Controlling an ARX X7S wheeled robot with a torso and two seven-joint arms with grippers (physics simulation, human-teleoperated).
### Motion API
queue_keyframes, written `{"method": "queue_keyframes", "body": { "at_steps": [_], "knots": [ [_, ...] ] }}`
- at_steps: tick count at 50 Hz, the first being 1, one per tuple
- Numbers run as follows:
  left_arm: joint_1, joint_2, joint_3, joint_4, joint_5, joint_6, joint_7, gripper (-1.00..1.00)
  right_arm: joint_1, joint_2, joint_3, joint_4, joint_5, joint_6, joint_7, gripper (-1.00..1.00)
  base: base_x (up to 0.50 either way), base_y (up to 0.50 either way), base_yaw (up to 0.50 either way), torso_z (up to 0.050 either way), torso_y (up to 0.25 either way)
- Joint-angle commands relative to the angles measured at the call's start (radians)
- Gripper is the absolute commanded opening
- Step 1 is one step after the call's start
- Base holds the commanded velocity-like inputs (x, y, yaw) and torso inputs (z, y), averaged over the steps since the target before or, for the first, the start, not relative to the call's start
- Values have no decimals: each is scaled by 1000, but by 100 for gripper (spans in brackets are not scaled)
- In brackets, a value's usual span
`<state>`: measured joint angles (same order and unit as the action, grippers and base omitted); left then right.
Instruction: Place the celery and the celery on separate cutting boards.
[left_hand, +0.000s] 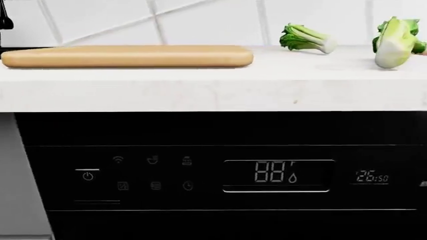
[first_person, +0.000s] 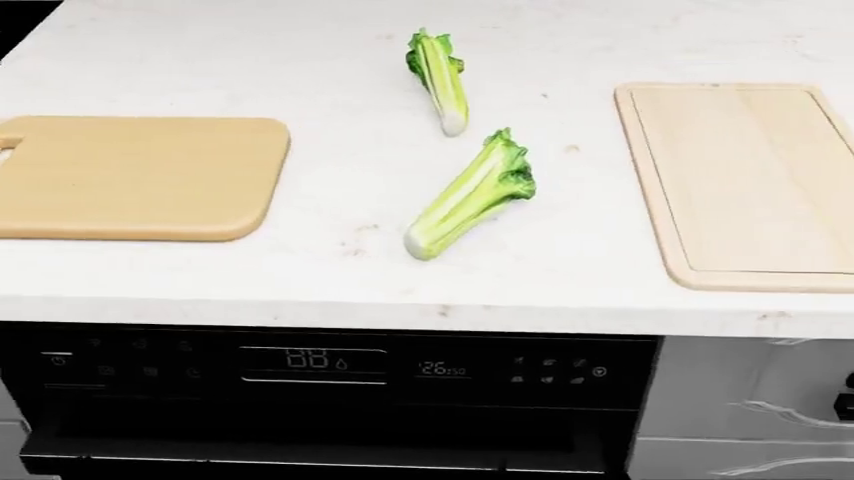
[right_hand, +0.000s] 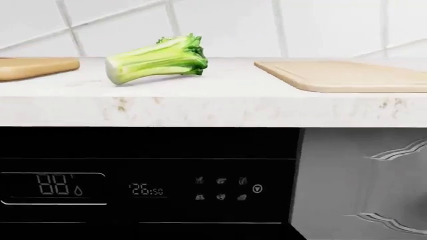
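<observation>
The black dishwasher (first_person: 334, 385) under the surface (first_person: 360, 280) has a lit panel. Its big display (left_hand: 278, 173) shows "88" with a small water drop beside it. A smaller display (right_hand: 147, 189) next to it reads "26:50". A power sign (left_hand: 88, 176) glows at one end. The other small signs (right_hand: 221, 189) are too tiny to read.
</observation>
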<state>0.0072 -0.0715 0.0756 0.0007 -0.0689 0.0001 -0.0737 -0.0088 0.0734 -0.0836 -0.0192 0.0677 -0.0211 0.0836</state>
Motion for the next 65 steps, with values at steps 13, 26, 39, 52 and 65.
{"method": "queue_keyframes", "body": {
  "at_steps": [13,26,39,52,65],
  "knots": [
    [-5,-26,23,10,-44,-52,-37,100,-1,30,-37,-4,20,-7,32,100,0,-158,0,0,0],
    [10,-41,53,10,-52,85,-20,100,-6,43,-52,-14,28,-4,49,100,0,0,0,20,0],
    [8,-52,58,7,-76,83,-30,100,-5,53,-63,-14,37,-5,66,100,0,0,0,50,0],
    [-1,-62,80,1,-69,88,-41,100,-1,63,-76,-13,44,-6,76,100,0,0,0,50,0],
    [-31,-123,36,400,-267,-307,-83,100,20,109,-37,-359,98,283,141,100,0,0,0,15,0]
  ]
}}
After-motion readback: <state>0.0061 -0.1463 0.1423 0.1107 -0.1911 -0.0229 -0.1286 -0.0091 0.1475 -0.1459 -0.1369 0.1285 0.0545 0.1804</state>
